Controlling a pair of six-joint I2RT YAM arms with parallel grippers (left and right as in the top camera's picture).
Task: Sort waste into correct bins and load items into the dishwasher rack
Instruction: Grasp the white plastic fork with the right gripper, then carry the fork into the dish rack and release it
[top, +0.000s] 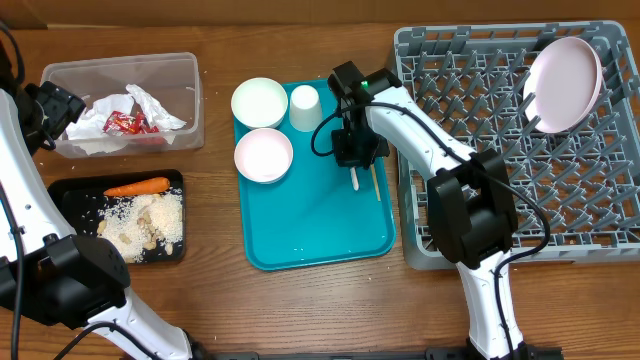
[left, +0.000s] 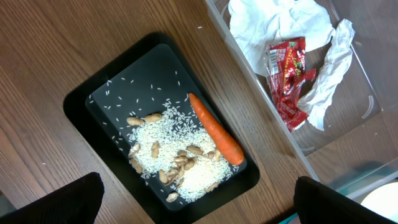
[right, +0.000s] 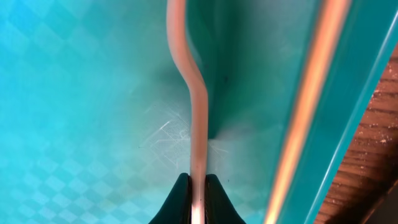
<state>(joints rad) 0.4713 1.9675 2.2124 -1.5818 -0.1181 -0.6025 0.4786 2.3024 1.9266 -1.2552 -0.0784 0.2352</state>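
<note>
The right jaws are pressed together on a thin pink spoon (right: 198, 118), pinching it where it lies on the teal tray (top: 310, 230). A wooden stick (top: 376, 183) lies just beside them, on the side toward the dishwasher rack (top: 600, 225). The left jaws are spread wide and hold nothing; they hang above the black tray (left: 81, 106).

I judge that much is already done. The plate (top: 565, 82) stands in the rack, well apart from the right jaws. The napkins (left: 273, 25) and the red wrapper (left: 287, 78) lie in the clear tub (top: 193, 100). The carrot (left: 214, 130) and the rice and nuts (left: 180, 158) lie under the left jaws. Left to load are the pink spoon, the stick, one bowl (top: 260, 102), the other bowl (top: 263, 155) and the cup (top: 305, 107), all near the right jaws on the teal tray
</note>
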